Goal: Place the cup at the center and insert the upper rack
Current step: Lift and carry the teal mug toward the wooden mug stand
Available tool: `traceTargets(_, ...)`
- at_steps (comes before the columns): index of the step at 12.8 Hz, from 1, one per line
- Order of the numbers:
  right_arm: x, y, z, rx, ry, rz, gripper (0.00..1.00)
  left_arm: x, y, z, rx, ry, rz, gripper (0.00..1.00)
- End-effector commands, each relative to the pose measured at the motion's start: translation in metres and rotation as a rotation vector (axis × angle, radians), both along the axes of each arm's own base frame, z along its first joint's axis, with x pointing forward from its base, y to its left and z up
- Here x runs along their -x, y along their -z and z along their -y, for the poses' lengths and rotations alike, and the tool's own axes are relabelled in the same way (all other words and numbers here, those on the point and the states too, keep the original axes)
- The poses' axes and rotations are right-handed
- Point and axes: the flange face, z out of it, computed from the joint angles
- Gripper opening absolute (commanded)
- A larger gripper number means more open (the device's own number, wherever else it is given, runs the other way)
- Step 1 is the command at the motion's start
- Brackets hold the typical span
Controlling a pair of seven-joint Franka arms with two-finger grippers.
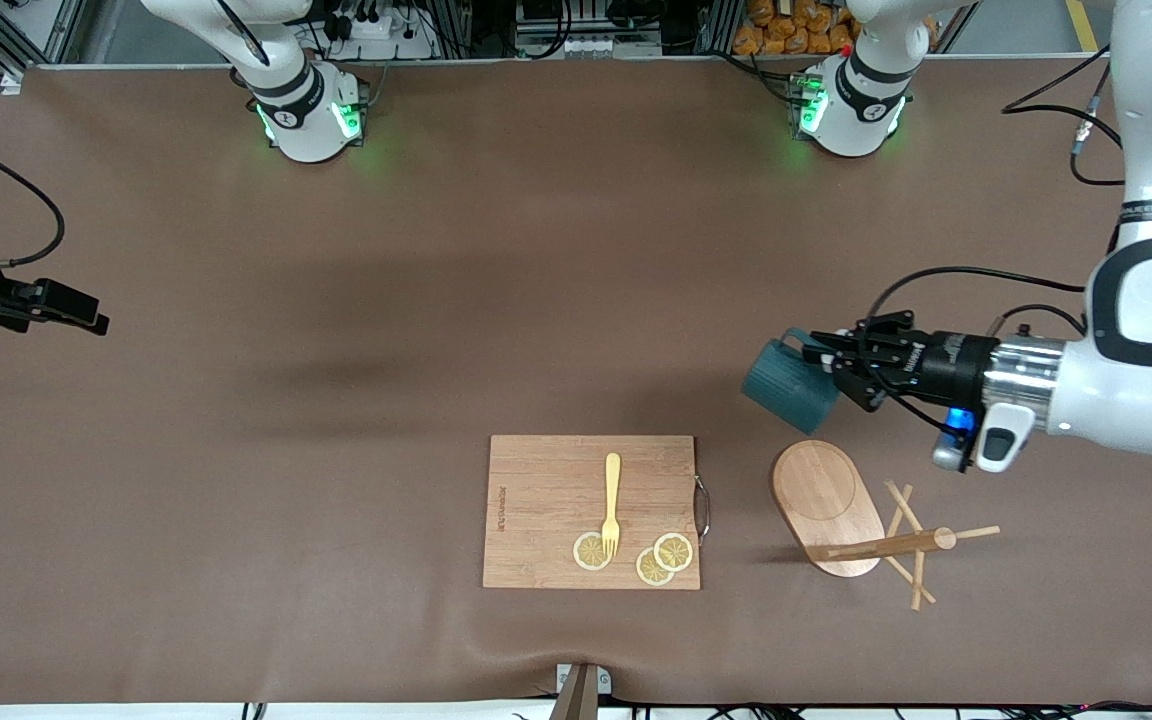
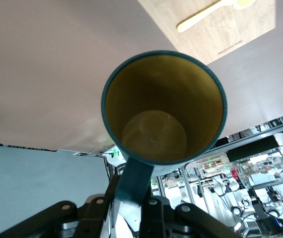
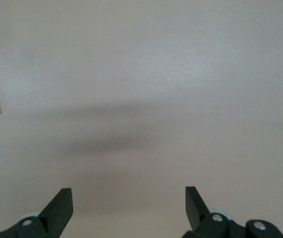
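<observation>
The dark teal ribbed cup point(image 1: 786, 385) hangs in the air, tipped on its side, over bare table at the left arm's end. My left gripper point(image 1: 821, 360) is shut on its loop handle. In the left wrist view the gripper point(image 2: 131, 191) pinches the handle point(image 2: 135, 176) and the cup's point(image 2: 164, 99) yellowish-tan inside faces the camera. The upper rack point(image 1: 826, 505), a light wooden mug stand, stands upright nearer the front camera than the cup, with its post point(image 1: 886, 545) and pegs above the table. My right gripper point(image 1: 86, 318) waits open and empty point(image 3: 129, 198) at the right arm's end.
A rectangular wooden cutting board point(image 1: 556, 490) lies near the front edge at mid-table, beside the rack. On it are a yellow fork point(image 1: 612, 500) and three lemon slices point(image 1: 664, 555). The board point(image 2: 226, 34) and fork point(image 2: 201, 17) also show in the left wrist view.
</observation>
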Motion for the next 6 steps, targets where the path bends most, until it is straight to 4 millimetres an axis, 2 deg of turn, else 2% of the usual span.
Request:
traceTargets(1, -0.002, -0.001, 0.001, -0.017, -0.011, 0.002, 1.00, -0.007, -0.013, -0.011, 0.050, 0.004, 0.042, 0.00)
traceTargets(4, -0.002, -0.001, 0.001, -0.017, -0.011, 0.003, 1.00, -0.018, -0.003, -0.033, 0.089, 0.002, 0.085, 0.00)
traceTargets(6, -0.002, -0.001, 0.001, -0.017, -0.011, 0.003, 1.00, -0.024, 0.016, -0.044, 0.116, 0.001, 0.089, 0.00)
